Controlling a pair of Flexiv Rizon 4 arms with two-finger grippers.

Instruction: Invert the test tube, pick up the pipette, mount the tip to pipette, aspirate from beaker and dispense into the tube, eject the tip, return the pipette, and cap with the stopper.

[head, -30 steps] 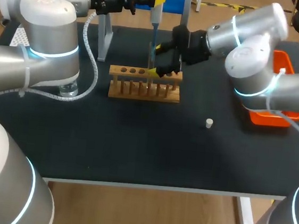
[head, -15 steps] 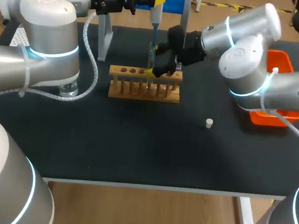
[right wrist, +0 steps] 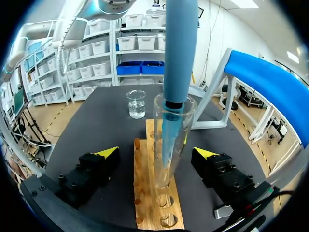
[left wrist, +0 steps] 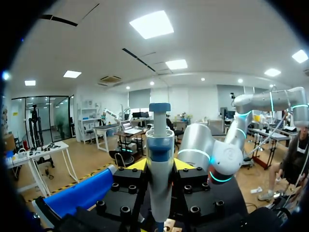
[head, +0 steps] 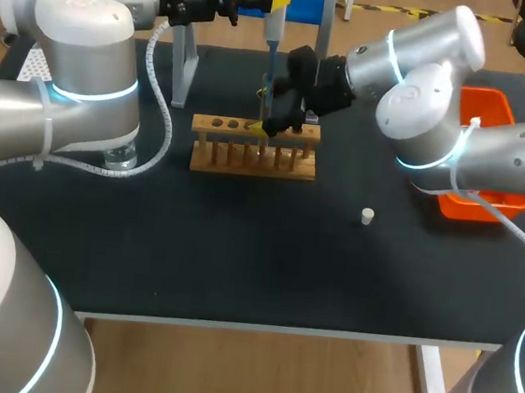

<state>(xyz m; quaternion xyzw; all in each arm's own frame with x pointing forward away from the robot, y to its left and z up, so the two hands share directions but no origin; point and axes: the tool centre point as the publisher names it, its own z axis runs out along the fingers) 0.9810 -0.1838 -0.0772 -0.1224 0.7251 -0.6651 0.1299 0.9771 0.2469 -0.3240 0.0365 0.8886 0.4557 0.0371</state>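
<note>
At wooden rack, far middle of table: right arm's elbow swung inward since a second ago, and right gripper shifted slightly leftward. Its fingers are wide apart, flanking without contact the clear test tube, which stands upright in the rack. Left gripper clamped on pipette, whose lower end sits inside the tube.
</note>
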